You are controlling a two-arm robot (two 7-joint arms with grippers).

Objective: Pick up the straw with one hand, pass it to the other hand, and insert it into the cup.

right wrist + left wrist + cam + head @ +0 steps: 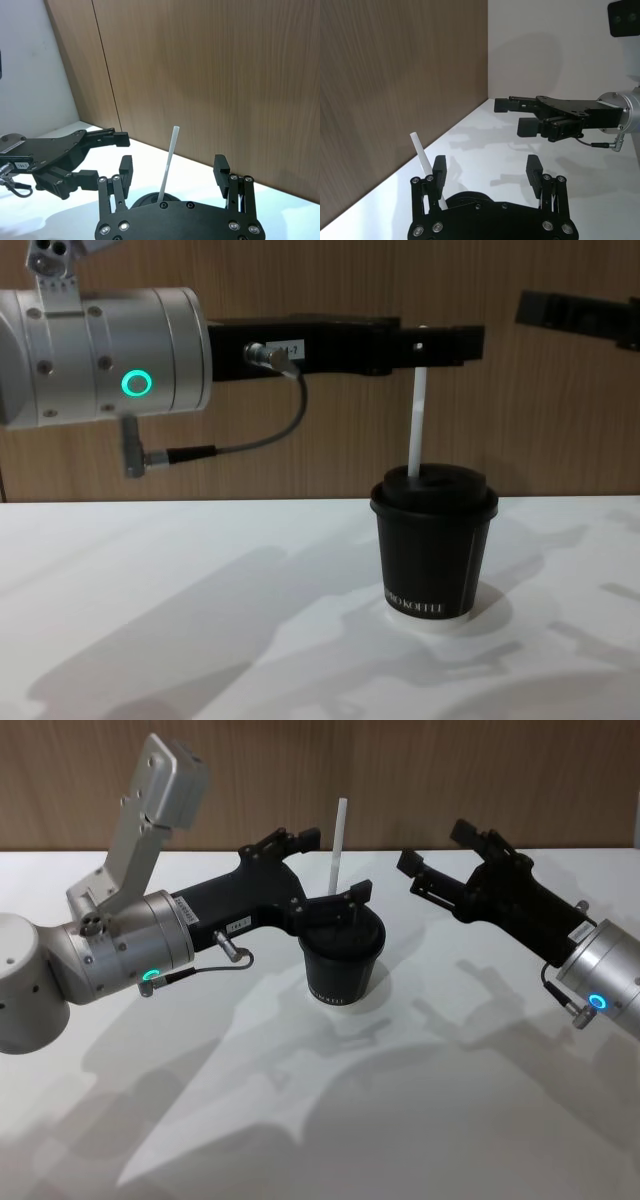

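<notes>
Black paper cup (pixel 342 965) stands at the centre of the head view on the white table (pixel 450 1120), its side lettered "KOFFEE" in white, the first word unreadable. A white straw (pixel 338 848) rises slightly tilted from its domed lid. The left gripper (pixel 330 870), fingers spread, sits over the cup with the straw between them, untouched. The right gripper (pixel 435 855) hangs spread at upper right.

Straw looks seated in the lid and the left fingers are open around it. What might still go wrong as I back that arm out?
1. The straw leans between the left gripper's open fingers; a sideways retreat could snag it and pull it from the cup.
2. The fingers hang well above the lid; dipping could tip the cup.
3. The right gripper waits open nearby.
</notes>
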